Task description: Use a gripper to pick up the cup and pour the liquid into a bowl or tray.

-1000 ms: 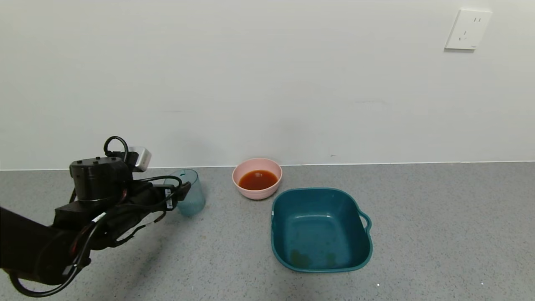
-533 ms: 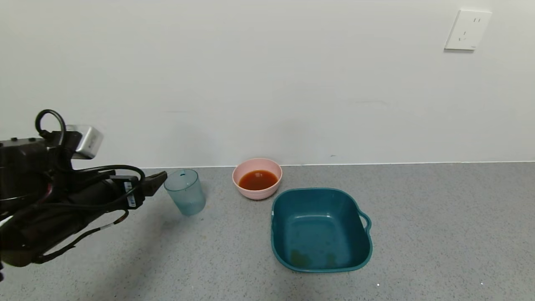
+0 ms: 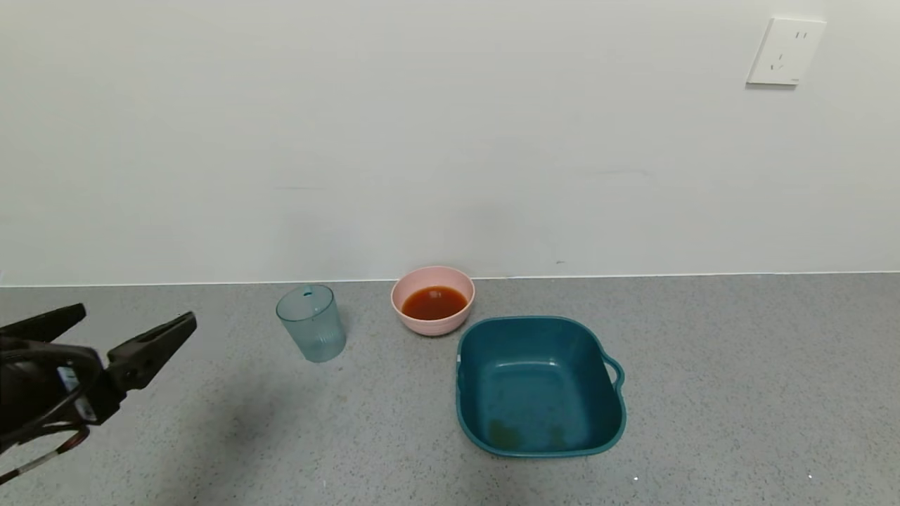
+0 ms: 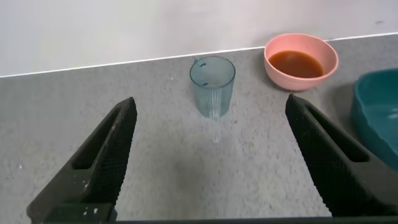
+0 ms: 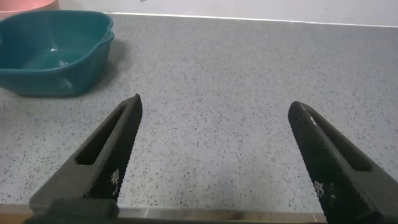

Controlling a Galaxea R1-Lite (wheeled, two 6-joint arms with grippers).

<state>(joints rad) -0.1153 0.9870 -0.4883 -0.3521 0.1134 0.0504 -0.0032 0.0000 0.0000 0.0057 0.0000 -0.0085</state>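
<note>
1. My left gripper [image 3: 130,329] hangs high at the near left of the counter [image 3: 738,365], fingers spread wide and holding nothing, aimed toward the cup.
2. The cup [image 3: 311,322] stands upright, well apart from my fingertips, left of the pink bowl [image 3: 432,300].
3. Reddish-brown liquid [image 3: 434,302] lies in the bowl; the teal tub [image 3: 540,385] sits nearer, to its right.
4. My right gripper [image 5: 214,155] hovers over bare counter, fingers spread.

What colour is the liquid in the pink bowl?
Opaque reddish-brown liquid in the bowl; the head view shows it best.
</note>
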